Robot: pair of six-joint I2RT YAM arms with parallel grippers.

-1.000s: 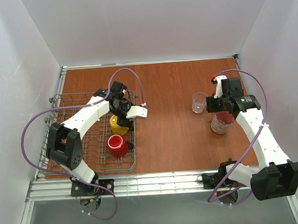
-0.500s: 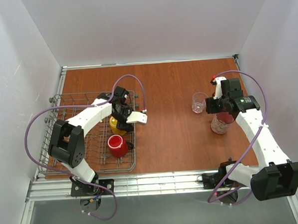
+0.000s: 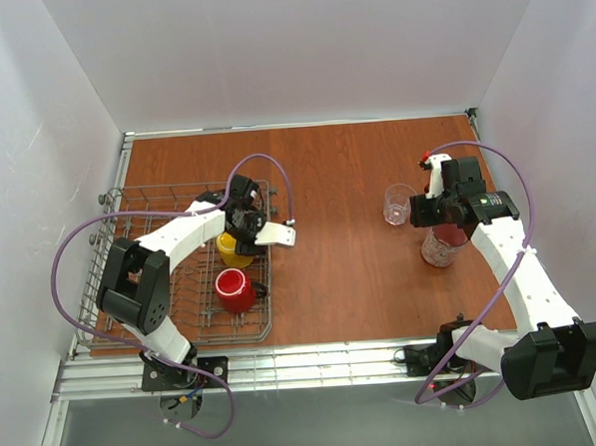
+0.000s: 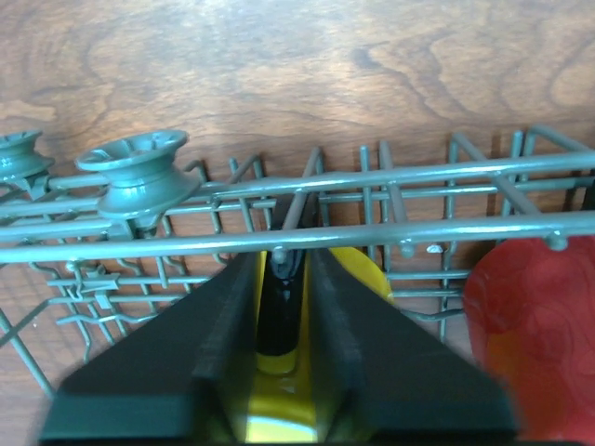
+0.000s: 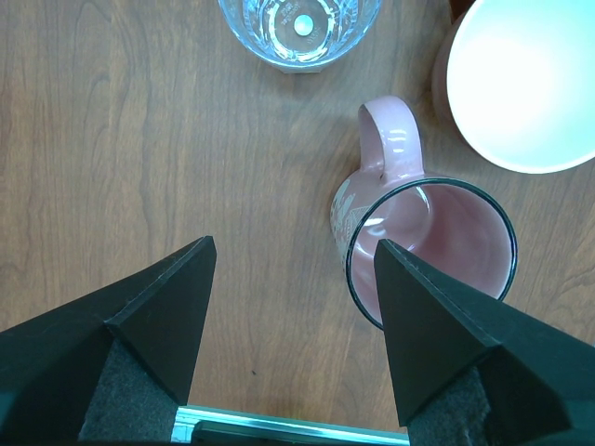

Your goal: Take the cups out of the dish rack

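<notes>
Top view: my left gripper [image 3: 245, 234] is reaching into the large grey wire dish rack [image 3: 111, 283] at the black handle of the glossy yellow mug [image 3: 230, 253]. The glossy red mug [image 3: 235, 289] is sitting just beside it in the rack. Across the brown wooden table [image 3: 335, 171], my right gripper [image 3: 440, 224] is hovering over the spotted pink mug [image 3: 441, 250], near the clear glass tumbler [image 3: 398, 204].

Left wrist view: my black fingers [image 4: 223, 344] are closing on what looks like the yellow mug's [image 4: 358, 269] black handle. Grey rack wires [image 4: 390, 232] are crossing directly ahead, and the red mug [image 4: 530, 325] is crowding the right. I am judging that a slanted lift could snag the mug on those wires, and so thin a pinch could let it swivel or slip.

Right wrist view: my jaws are standing wide apart, holding nothing. The pink mug [image 5: 423, 251] is standing upright on the table, its rim at one fingertip [image 5: 390, 255]. The tumbler [image 5: 299, 28] and a round white cup [image 5: 521, 84] are standing close by, so a careless sideways move could knock one over.
</notes>
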